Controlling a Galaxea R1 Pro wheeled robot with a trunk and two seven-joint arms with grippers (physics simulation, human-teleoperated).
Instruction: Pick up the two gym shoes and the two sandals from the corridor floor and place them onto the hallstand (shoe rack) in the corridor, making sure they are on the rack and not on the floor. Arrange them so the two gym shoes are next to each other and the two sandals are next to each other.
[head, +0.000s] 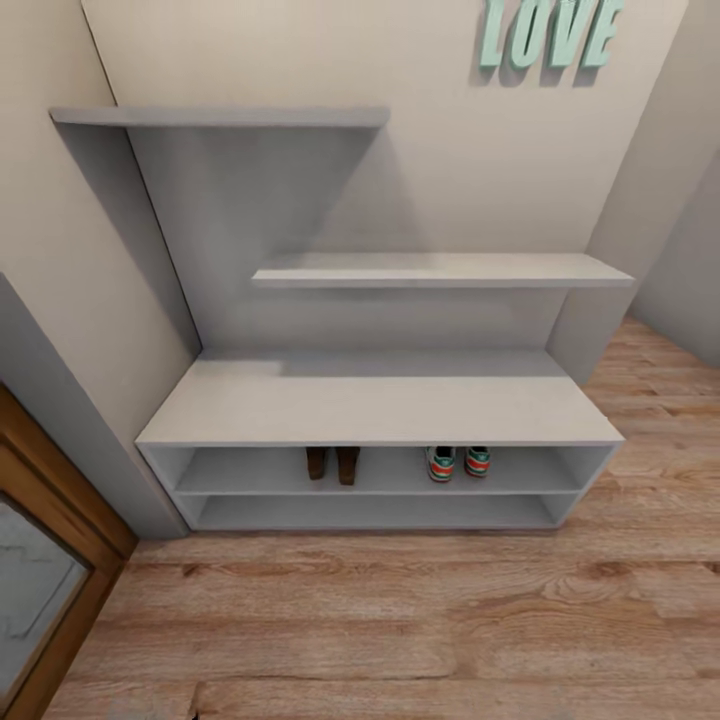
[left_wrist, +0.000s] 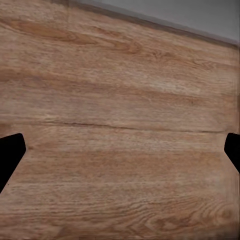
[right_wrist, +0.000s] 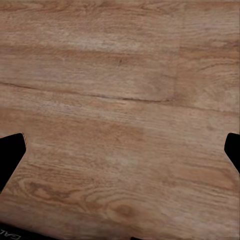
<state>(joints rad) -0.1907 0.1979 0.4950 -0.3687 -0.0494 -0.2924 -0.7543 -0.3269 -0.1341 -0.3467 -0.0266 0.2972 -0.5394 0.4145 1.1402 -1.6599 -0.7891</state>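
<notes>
head view: the pale grey-white stepped hallstand (head: 380, 400) holds two brown leather sandals (head: 332, 464) side by side mid upper shelf, and two white green-striped gym shoes (head: 459, 462) paired toward its right end. judged done; back away gently. wrist views: left claw (left_wrist: 120, 155) and right claw (right_wrist: 120, 155) gape wide, empty, over wood-grain corridor floor (right_wrist: 120, 100).

A home's entrance corridor, this: wood-grain plank floor (head: 400, 620), pale hallstand (head: 380, 400) against the wall with sandals (head: 332, 463) and gym shoes (head: 458, 461) paired on its upper shoe shelf, mint "LOVE" letters (head: 550, 32) on the wall above, a wooden door frame (head: 60, 520) alongside.
</notes>
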